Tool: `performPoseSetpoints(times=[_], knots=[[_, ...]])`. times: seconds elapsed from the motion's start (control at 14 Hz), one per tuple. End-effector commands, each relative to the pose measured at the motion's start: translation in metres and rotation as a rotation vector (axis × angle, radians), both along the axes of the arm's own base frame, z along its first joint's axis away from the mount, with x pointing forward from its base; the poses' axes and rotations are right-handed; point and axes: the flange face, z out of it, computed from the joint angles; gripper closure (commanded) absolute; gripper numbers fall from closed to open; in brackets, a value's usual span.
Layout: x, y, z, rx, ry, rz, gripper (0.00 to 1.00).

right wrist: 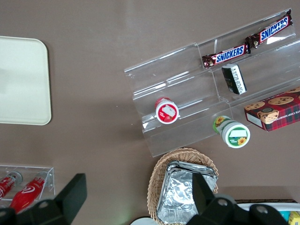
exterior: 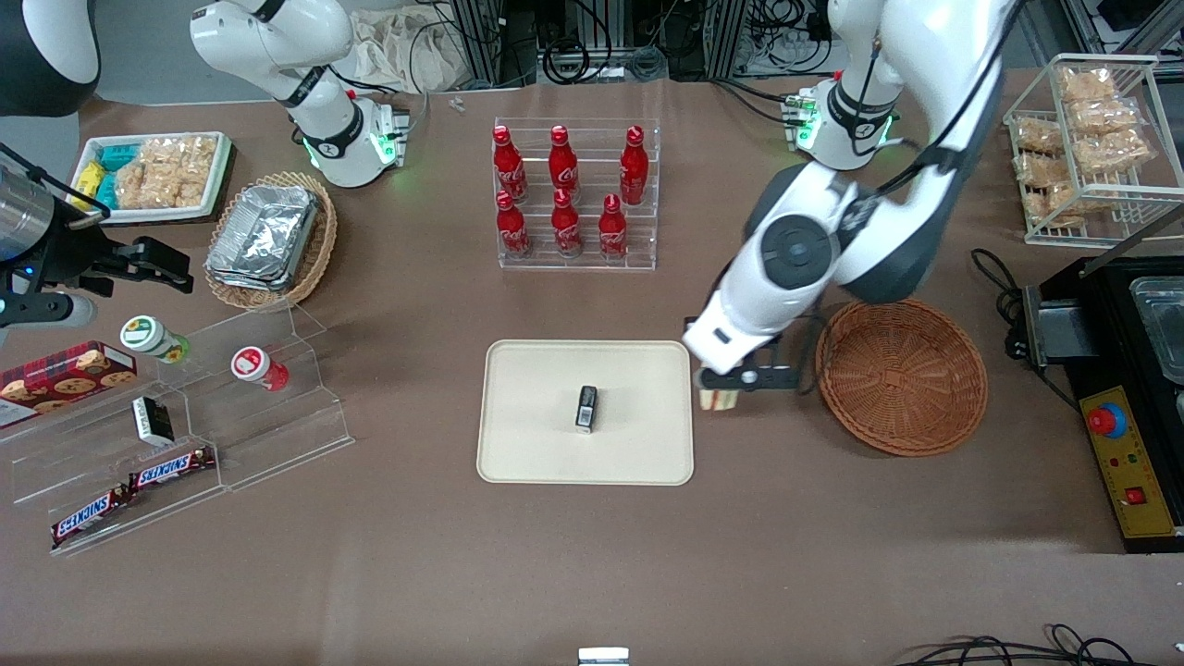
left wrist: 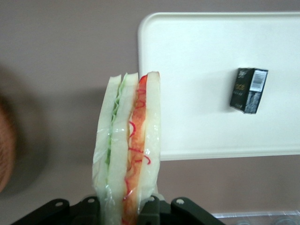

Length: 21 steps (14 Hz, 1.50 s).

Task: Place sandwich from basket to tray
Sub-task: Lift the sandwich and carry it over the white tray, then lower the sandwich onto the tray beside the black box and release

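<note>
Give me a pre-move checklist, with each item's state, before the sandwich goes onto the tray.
1. Grip: the pincer is shut on the sandwich, which hangs upright in its wrap. Ok.
2. Sandwich out of the basket: it is lifted clear, between basket and tray. Ok.
3. Sandwich over the tray: it sits just outside the tray's edge nearest the basket. Not ok yet.
4. Landing spot: a small black box lies near the tray's middle, with bare tray between it and the sandwich. Ok.
5. Height above the table: cannot tell.
</note>
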Motion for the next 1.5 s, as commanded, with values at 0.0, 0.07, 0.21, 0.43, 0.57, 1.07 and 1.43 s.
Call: performPoseSetpoints(times=[0.0,0.07,0.21,0.43,0.57,1.07,1.43], knots=[[0.011,-0.023,-0.05,0.002,-0.03,-0.068,1.0],[0.009,-0.033,-0.067,-0.001,-0.047,-0.086,1.0],[0.009,-0.046,-0.095,-0.038,-0.071,-0.086,1.0],[0.013,-0.046,-0.128,-0.051,-0.07,-0.083,0.87],[0.015,-0.046,-0.136,-0.032,-0.079,-0.08,0.11],[0.043,-0.024,-0.054,-0.037,-0.201,0.081,0.01],[0.067,0.056,0.066,0.051,-0.23,0.171,0.01]])
